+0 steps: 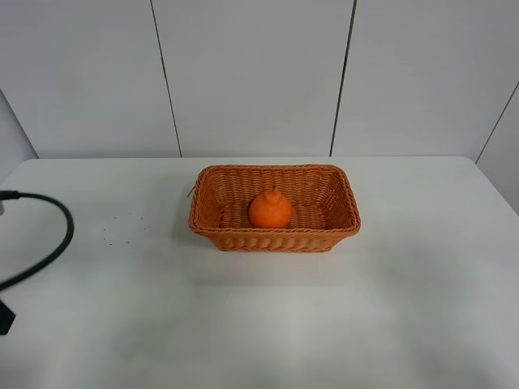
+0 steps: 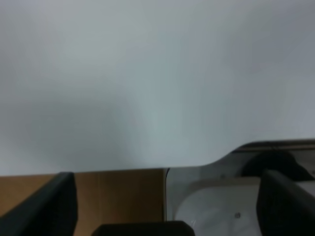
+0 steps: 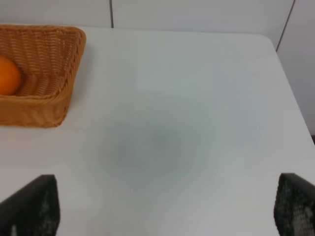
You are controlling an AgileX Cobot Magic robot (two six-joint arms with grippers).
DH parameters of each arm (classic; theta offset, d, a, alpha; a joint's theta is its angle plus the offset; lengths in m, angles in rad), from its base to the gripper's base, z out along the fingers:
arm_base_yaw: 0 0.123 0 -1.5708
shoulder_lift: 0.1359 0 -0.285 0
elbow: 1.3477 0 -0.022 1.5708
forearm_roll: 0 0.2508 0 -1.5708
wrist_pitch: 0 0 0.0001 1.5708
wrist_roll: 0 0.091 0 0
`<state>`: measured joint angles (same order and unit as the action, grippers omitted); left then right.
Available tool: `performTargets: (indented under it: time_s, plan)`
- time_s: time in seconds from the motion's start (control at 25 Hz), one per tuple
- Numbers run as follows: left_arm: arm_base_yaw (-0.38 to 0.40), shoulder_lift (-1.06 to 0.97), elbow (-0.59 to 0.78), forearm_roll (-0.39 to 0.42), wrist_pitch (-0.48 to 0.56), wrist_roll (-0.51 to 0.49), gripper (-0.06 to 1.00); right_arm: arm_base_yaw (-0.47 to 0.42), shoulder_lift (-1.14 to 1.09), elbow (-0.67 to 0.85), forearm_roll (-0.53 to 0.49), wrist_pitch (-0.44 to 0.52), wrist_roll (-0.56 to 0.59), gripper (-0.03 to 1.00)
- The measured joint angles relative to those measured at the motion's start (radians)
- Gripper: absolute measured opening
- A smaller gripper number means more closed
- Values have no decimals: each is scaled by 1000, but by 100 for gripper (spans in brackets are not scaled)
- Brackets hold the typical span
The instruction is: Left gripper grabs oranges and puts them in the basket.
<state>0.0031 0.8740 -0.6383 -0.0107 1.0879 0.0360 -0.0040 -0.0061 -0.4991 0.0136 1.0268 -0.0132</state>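
Observation:
The orange point(image 1: 270, 210) lies inside the wicker basket point(image 1: 212, 229) at the middle of the white table, near its front wall. In the right wrist view the basket point(image 3: 59, 64) and part of the orange point(image 3: 8, 76) show off to one side. My left gripper point(image 2: 167, 194) is open and empty, its dark fingers point(image 2: 49, 206) wide apart over the table's edge; neither orange nor basket shows in its view. My right gripper point(image 3: 162, 199) is open and empty, its fingers point(image 3: 295, 201) over bare table, well away from the basket. Neither gripper shows in the high view.
A black cable point(image 1: 58, 235) loops in from the left edge of the high view, with a black part point(image 1: 4, 318) below it. The white table point(image 1: 389, 308) has a grey panel wall behind it. Brown floor point(image 2: 118, 191) shows past the table edge in the left wrist view.

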Motion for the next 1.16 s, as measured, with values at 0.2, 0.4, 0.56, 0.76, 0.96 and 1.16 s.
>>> performTargets:
  time_s: [0.2, 0.4, 0.56, 0.76, 0.96, 1.16]
  plan:
    - [0, -304, 129, 1, -35, 0, 85, 0, 0, 0, 0, 0, 0, 69]
    - [0, -559, 145, 4, -37, 0, 85, 0, 0, 0, 0, 0, 0, 69]
    - [0, -732, 145, 4, -37, -2, 85, 0, 0, 0, 0, 0, 0, 69]
    - [0, -874, 145, 11, -35, -21, 85, 0, 0, 0, 0, 0, 0, 69]
    - [0, -880, 145, 25, -34, -44, 85, 0, 0, 0, 0, 0, 0, 69]
    - [0, -880, 145, 27, -34, -44, 85, 0, 0, 0, 0, 0, 0, 69]
